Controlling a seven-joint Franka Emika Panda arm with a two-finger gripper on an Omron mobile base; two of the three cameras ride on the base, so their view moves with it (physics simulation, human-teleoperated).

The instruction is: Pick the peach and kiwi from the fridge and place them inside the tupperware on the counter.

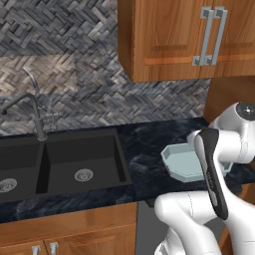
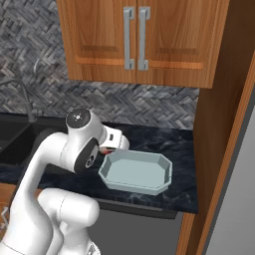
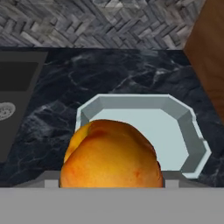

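Observation:
The peach (image 3: 111,155), orange-red with a yellow patch, sits between my gripper's fingers and partly hides them in the hand view. My gripper (image 2: 104,150) is shut on it, with a red sliver of the fruit showing under the white hand. It hangs over the left end of the tupperware (image 3: 144,127), a pale blue-grey eight-sided tray (image 2: 137,170) with nothing in it, lying on the black marbled counter (image 1: 144,149). My arm covers part of the tray (image 1: 180,160) in the left base view. The kiwi is out of view.
The black sink (image 1: 79,159) with its tall faucet (image 1: 35,114) lies left of the tray. Wooden wall cabinets (image 2: 134,40) hang overhead. A tall wooden panel (image 2: 219,124) closes the counter's right end, with a grey surface (image 2: 236,209) beyond it.

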